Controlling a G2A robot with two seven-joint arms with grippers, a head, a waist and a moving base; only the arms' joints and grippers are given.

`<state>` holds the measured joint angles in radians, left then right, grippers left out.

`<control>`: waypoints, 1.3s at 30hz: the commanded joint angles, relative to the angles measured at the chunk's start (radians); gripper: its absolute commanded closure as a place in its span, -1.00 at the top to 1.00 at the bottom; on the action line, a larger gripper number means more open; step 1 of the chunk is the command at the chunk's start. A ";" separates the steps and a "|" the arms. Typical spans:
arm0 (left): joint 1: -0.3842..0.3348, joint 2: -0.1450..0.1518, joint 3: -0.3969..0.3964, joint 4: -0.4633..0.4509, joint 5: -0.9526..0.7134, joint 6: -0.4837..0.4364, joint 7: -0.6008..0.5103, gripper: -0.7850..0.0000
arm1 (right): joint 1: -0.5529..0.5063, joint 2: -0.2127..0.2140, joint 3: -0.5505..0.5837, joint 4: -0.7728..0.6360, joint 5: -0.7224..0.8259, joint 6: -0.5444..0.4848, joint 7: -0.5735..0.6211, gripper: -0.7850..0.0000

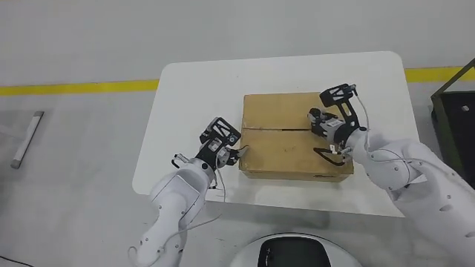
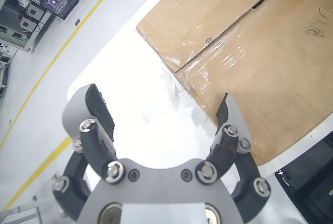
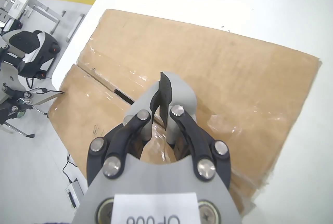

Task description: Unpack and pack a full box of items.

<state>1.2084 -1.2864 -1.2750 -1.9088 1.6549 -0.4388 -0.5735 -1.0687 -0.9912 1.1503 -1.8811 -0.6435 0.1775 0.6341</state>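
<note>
Your cardboard box (image 1: pixel 293 130) is sitting on the white bench (image 1: pixel 200 104), flaps closed and taped. Your left gripper (image 2: pixel 158 95) is hovering with its fingers wide apart at the box's left end, near the seam. Your right gripper (image 3: pixel 162 84) is hanging above the seam's right end with its fingers together, possibly touching the tape.

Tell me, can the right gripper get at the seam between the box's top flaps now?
Probably yes. The right gripper, shut, is just above the seam on the closed box, and nothing lies between them, though clear tape covers part of the seam.
</note>
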 commanded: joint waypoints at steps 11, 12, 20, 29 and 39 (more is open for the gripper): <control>-0.004 0.001 -0.010 0.010 -0.062 0.020 0.008 1.00 | -0.021 -0.008 -0.006 -0.013 -0.035 -0.010 0.016 -1.00; -0.005 0.002 -0.010 0.012 -0.062 0.020 0.005 1.00 | -0.020 -0.010 -0.009 -0.013 -0.038 -0.008 0.018 -1.00; -0.009 0.008 -0.047 -0.040 -0.066 0.022 -0.008 1.00 | -0.015 -0.019 -0.021 0.001 -0.061 -0.006 0.025 -1.00; 0.016 0.020 -0.083 -0.098 -0.005 -0.023 -0.019 1.00 | -0.004 -0.026 -0.016 0.010 -0.063 -0.021 0.043 -1.00; 0.043 0.025 -0.084 -0.084 0.076 0.005 -0.006 1.00 | -0.013 -0.031 -0.006 0.026 -0.076 -0.042 0.061 -1.00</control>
<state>1.2449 -1.2637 -1.3592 -2.0036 1.6621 -0.4531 -0.5825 -1.0796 -1.0219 1.1438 -1.8563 -0.7183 0.1358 0.6939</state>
